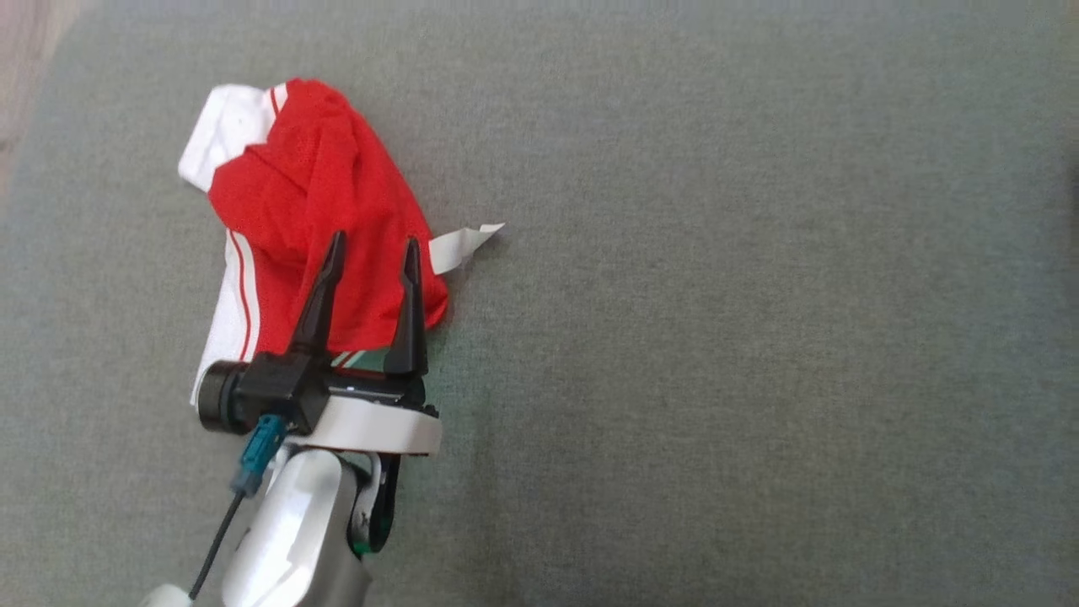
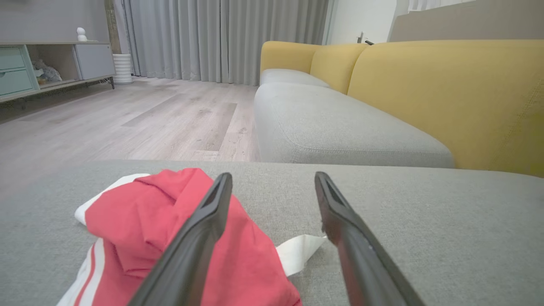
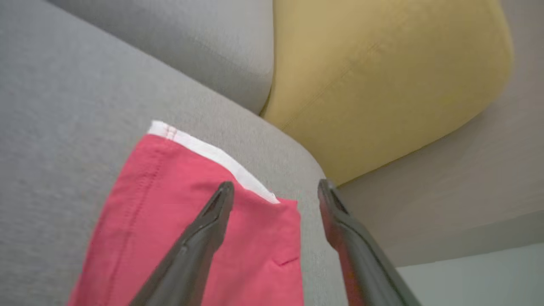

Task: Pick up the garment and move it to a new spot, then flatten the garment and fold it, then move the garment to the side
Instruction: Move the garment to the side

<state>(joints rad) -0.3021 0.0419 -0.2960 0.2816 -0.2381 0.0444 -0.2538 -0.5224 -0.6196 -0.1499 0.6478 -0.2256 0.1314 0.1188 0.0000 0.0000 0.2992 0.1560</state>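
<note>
Left gripper (image 1: 374, 240), long dark fingers spread, gripping nothing, over near part of crumpled red mesh garment with white trim (image 1: 312, 169). Garment lies toward left edge of grey fabric cushion (image 1: 716, 337). Right gripper (image 3: 276, 184) jaws apart too, red fabric behind them.

Soft even indoor light, faint shadows, right wrist view motion-blurred, head view corners darkened

Crumpled red-and-white garment (image 1: 312, 177) lies at 10 o'clock on grey fabric surface (image 1: 759, 337). Left gripper (image 1: 375, 239) enters from 7 o'clock, fingers spread apart above garment's near half. White tab (image 1: 462, 244) of garment points toward 3 o'clock.
</note>
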